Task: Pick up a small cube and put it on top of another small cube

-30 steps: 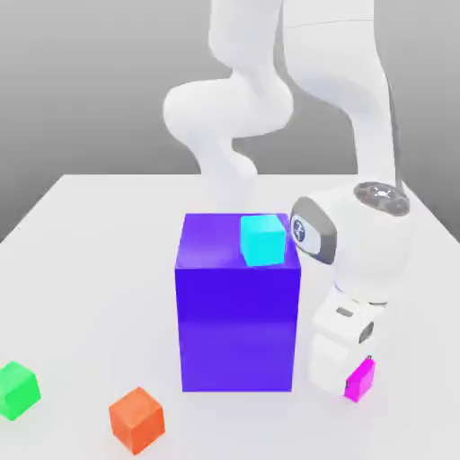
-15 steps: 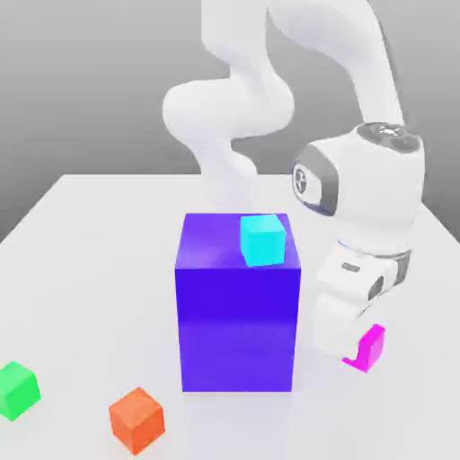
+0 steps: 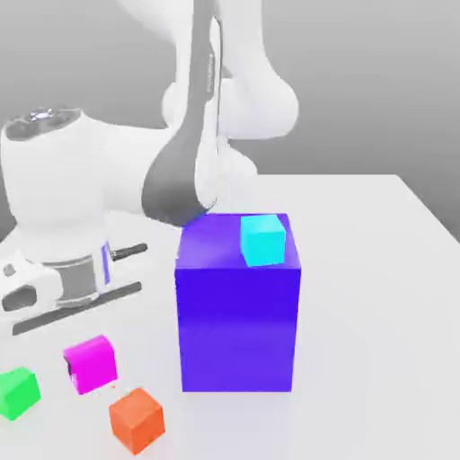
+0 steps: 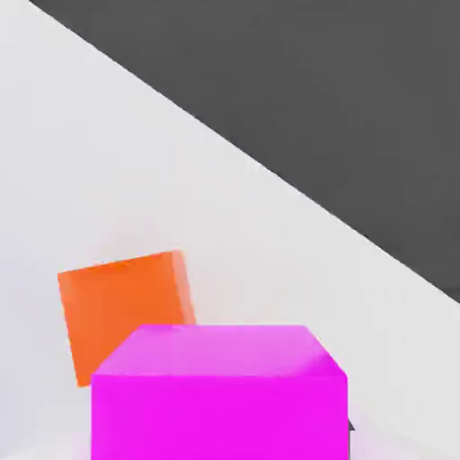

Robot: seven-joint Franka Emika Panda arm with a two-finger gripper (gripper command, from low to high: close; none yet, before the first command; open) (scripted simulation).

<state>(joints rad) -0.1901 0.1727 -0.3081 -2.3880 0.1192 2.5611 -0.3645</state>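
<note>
The magenta cube (image 3: 92, 366) is pinched by the pincer (image 3: 87, 362). In the exterior view, the cyan cube (image 3: 262, 240) is seen beyond it, on the block (image 3: 237, 328); in the hand view, the orange cube (image 4: 121, 310) is partly hidden.

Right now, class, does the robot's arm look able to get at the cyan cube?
Probably not yet: the jaws appear taken up by the magenta cube. Otherwise the cyan cube sits exposed atop the blue block.
</note>
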